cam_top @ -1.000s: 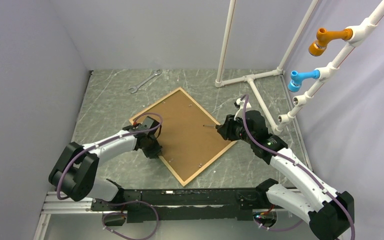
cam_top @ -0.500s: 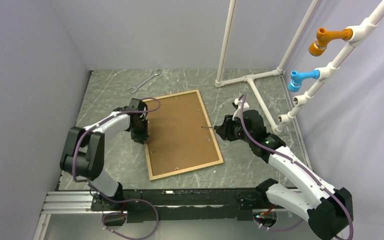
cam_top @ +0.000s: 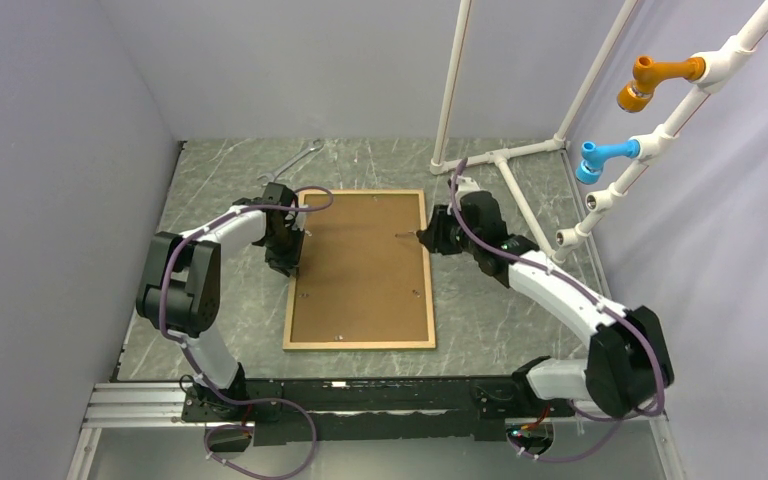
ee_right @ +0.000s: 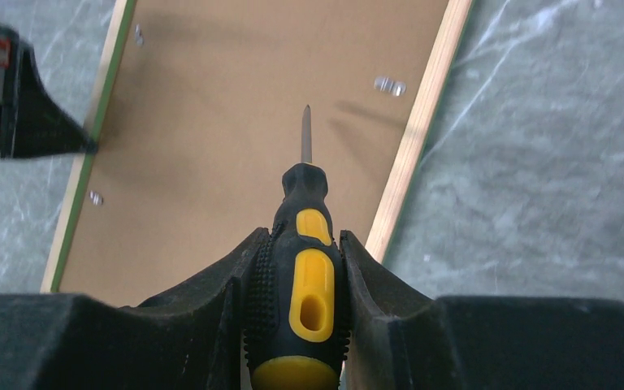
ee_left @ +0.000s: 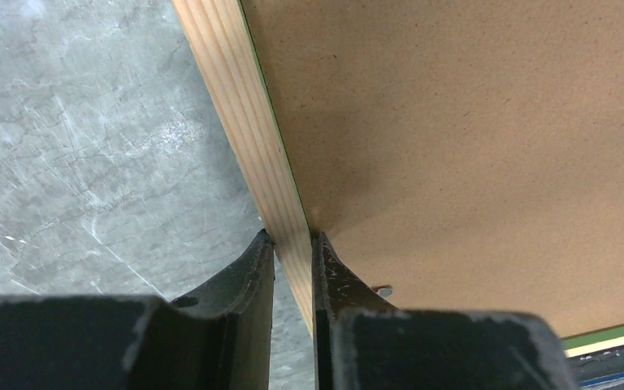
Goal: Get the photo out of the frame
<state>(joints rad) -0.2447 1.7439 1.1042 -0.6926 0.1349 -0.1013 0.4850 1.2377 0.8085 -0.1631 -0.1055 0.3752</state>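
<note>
Wood-coloured frame (ee_left: pixel 244 122) rail, face down on the tabletop (ee_left: pixel 89 162), sits clamped in our left pincer (ee_left: pixel 292 241); we fear it skids if that hold slips. Our right pincer (ee_right: pixel 301 240) grips a screwdriver (ee_right: pixel 309 284) whose tip, over the backing board (ee_right: pixel 236 122), could gouge the photo hidden beneath.

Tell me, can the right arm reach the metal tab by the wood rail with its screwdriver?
Probably yes. The screwdriver tip is over the bare backing board, and nothing lies between it and the metal tab beside the frame.
</note>
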